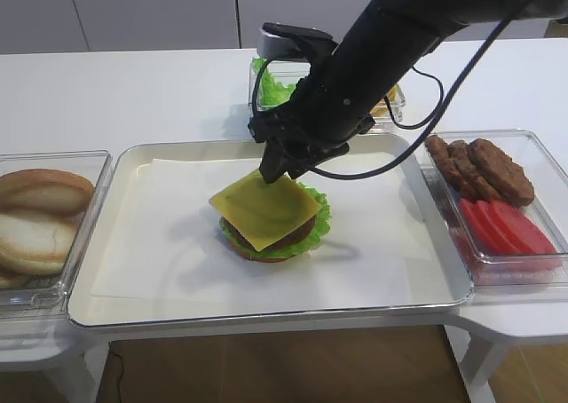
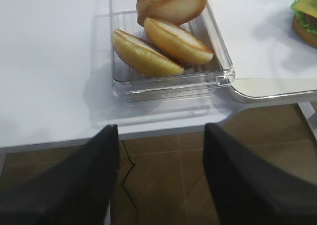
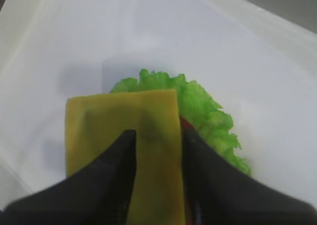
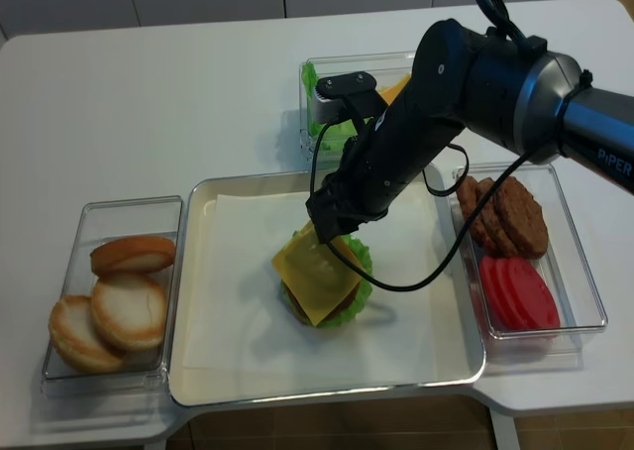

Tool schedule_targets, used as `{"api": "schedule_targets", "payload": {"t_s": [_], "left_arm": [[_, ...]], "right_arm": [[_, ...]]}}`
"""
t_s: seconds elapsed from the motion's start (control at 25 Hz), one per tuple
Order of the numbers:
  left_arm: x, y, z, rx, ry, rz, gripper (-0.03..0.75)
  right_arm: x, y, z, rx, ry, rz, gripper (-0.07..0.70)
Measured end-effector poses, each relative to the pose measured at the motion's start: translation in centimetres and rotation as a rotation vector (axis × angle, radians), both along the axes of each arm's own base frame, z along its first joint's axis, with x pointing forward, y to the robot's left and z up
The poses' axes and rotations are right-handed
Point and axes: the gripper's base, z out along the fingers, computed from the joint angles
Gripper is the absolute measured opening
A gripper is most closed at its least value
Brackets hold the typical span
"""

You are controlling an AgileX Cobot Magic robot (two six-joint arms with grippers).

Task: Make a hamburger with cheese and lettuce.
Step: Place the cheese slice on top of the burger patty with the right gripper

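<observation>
We see the right gripper point(image 1: 275, 169) opening at the far edge of the cheese point(image 1: 264, 209), which lies tilted over the hamburger point(image 1: 275, 232) in the middle of the tray point(image 1: 133, 310). The lettuce point(image 1: 318, 215) fringes out underneath. Our left gripper point(image 2: 161, 180) hangs released near the bun box point(image 2: 168, 84).

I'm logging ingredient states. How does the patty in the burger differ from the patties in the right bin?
The patty in the hamburger lies flat, mostly hidden under the cheese; the loose patties lean overlapping, uncovered, in the clear bin. All look brown.
</observation>
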Motion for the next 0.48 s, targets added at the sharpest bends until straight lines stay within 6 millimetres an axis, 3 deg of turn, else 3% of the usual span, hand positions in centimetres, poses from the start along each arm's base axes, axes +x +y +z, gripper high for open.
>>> {"api": "schedule_targets", "payload": {"t_s": [0.28,0.48], "left_arm": [[0.0,0.0,0.0,0.000,0.000,0.000,0.405],[0.0,0.0,0.0,0.000,0.000,0.000,0.405]], "right_arm": [[0.1,-0.2,0.0,-0.024,-0.015,0.012,0.421],[0.2,-0.8,2.7,-0.055,-0.089,-0.028,0.485]]}}
